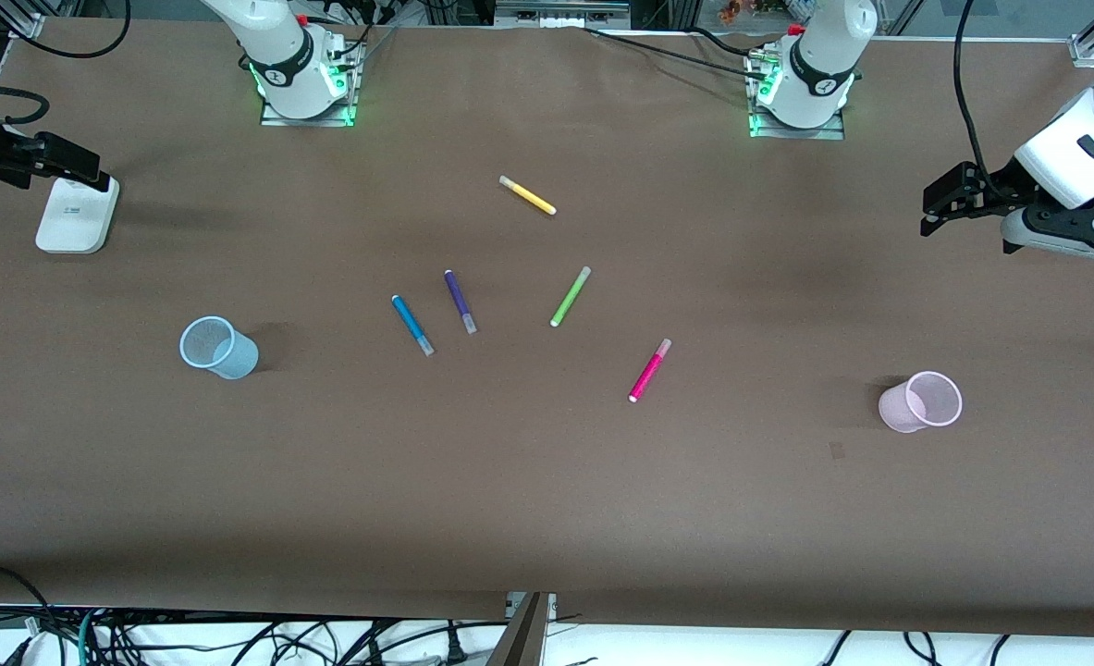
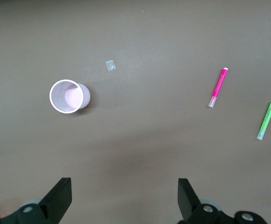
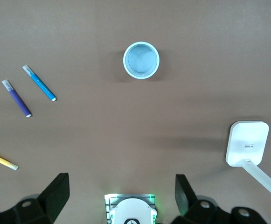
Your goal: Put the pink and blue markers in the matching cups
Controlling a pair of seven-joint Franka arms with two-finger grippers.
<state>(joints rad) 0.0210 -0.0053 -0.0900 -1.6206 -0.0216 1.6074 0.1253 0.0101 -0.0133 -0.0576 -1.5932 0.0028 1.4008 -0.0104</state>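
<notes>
The pink marker [image 1: 649,370] lies flat near the table's middle, and the blue marker [image 1: 412,325] lies toward the right arm's end beside a purple one. The light blue cup [image 1: 218,347] stands upright toward the right arm's end. The light pink cup [image 1: 921,401] stands upright toward the left arm's end. My left gripper [image 1: 949,199] hangs open and empty over the table's left-arm end. Its wrist view shows the gripper [image 2: 124,196], pink cup [image 2: 69,96] and pink marker [image 2: 218,87]. My right gripper [image 1: 66,162] is open and empty over the right-arm end. Its wrist view shows the gripper [image 3: 121,193], blue cup [image 3: 141,59] and blue marker [image 3: 39,83].
A purple marker [image 1: 460,301], a lime-green marker [image 1: 570,296] and a yellow marker [image 1: 527,195] lie loose around the middle. A white flat device [image 1: 77,215] sits under the right gripper. A small scrap [image 1: 836,450] lies near the pink cup.
</notes>
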